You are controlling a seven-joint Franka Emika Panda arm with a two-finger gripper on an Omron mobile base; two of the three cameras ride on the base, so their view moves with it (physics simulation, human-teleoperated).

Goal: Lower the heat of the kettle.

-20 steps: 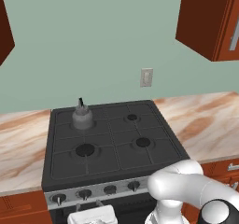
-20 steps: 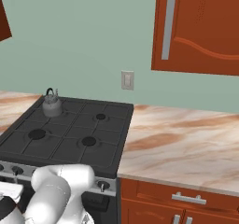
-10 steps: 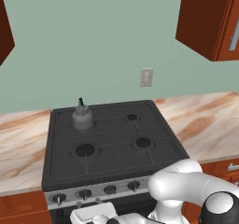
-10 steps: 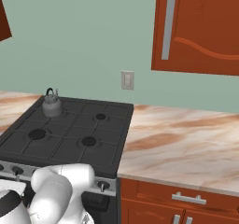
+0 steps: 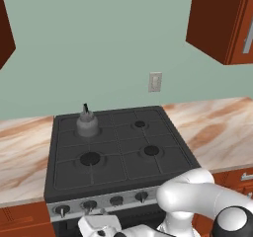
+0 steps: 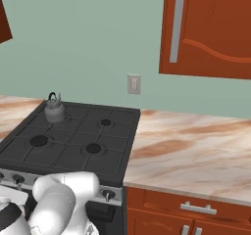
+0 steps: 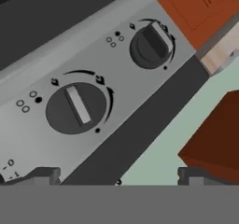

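Observation:
The small grey kettle (image 5: 87,124) (image 6: 54,111), with a thin black handle, stands on the stove's back-left burner. My gripper (image 7: 116,176) is open, its two dark fingertips (image 7: 43,175) spread wide with nothing between them. It faces the stove's silver control panel (image 7: 116,78) close up. A dark round knob (image 7: 77,107) with a pale bar lies just beyond the tips. A second knob (image 7: 151,45) sits further along the panel. In the left base view my white hand (image 5: 100,225) hangs low in front of the left knobs (image 5: 89,205).
The black stovetop (image 5: 116,149) has three bare burners. Marble counters (image 6: 196,151) flank the stove. Red-brown cabinets (image 6: 206,28) hang on the wall above and a drawer front (image 6: 196,209) sits under the right counter. My white elbow (image 5: 197,196) stands before the stove's right front.
My hand has shifted slightly in front of the control panel, and the elbow has moved a little. The kettle stays in place.

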